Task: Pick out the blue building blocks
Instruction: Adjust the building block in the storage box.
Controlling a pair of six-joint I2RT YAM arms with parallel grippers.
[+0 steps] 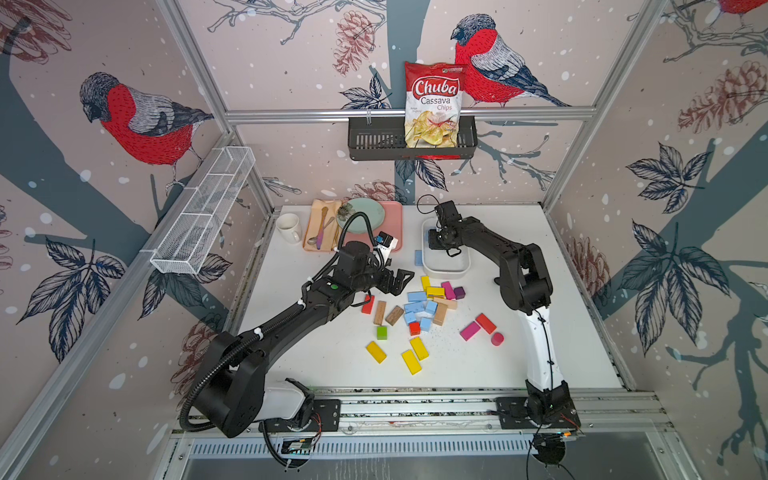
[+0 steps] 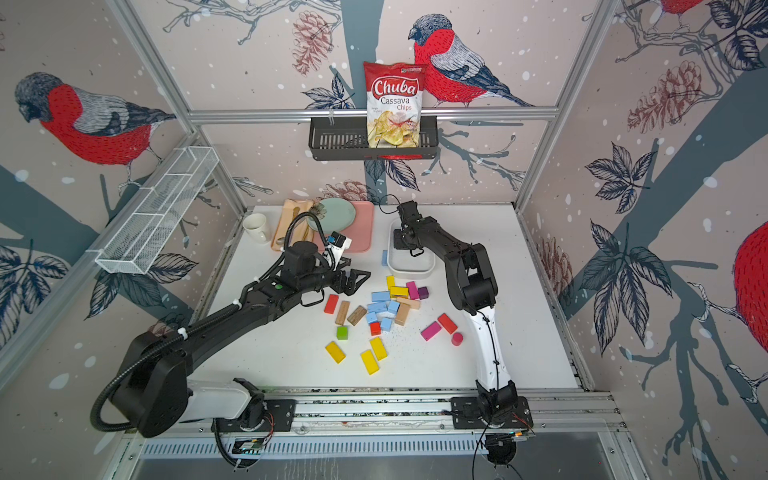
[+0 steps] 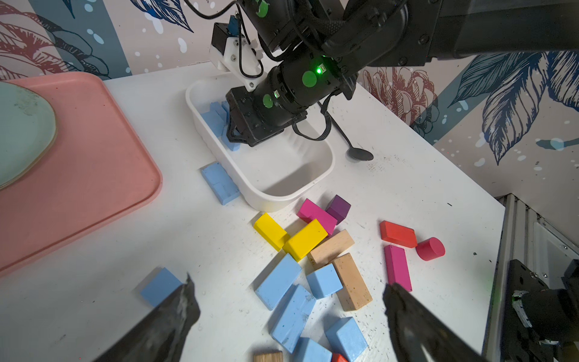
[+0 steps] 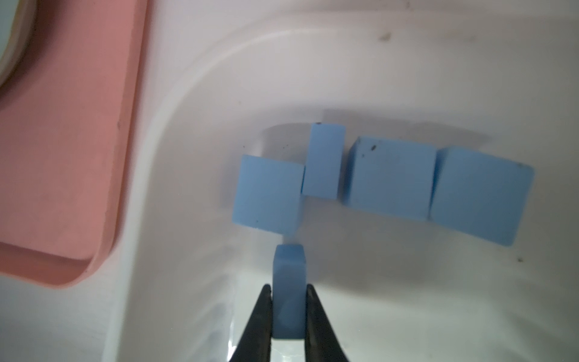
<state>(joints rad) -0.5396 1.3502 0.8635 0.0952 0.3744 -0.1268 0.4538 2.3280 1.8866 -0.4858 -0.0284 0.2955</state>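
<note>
Several blue building blocks point(image 1: 417, 309) point(image 2: 380, 307) point(image 3: 277, 280) lie mixed with other coloured blocks mid-table. One more point(image 1: 418, 257) point(image 3: 219, 183) rests against the outside of the white bin point(image 1: 445, 272) point(image 3: 282, 200). Inside the bin, several blue blocks point(image 4: 391, 175) sit in a row. My right gripper point(image 4: 289, 286) reaches down into the bin, shut on a narrow blue block point(image 4: 289, 269) just above the bin floor. My left gripper point(image 3: 288, 283) point(image 1: 401, 279) hangs open over the pile's left edge, holding nothing; a blue block point(image 3: 159, 285) lies beside one finger.
Yellow point(image 1: 417, 348), red point(image 1: 485, 323), magenta point(image 1: 470, 331), green point(image 1: 382, 332) and plain wooden point(image 1: 380, 312) blocks are scattered round the blue ones. A pink tray point(image 1: 395, 224) with a green plate point(image 1: 361, 214) and a white mug point(image 1: 289, 227) stand at the back left.
</note>
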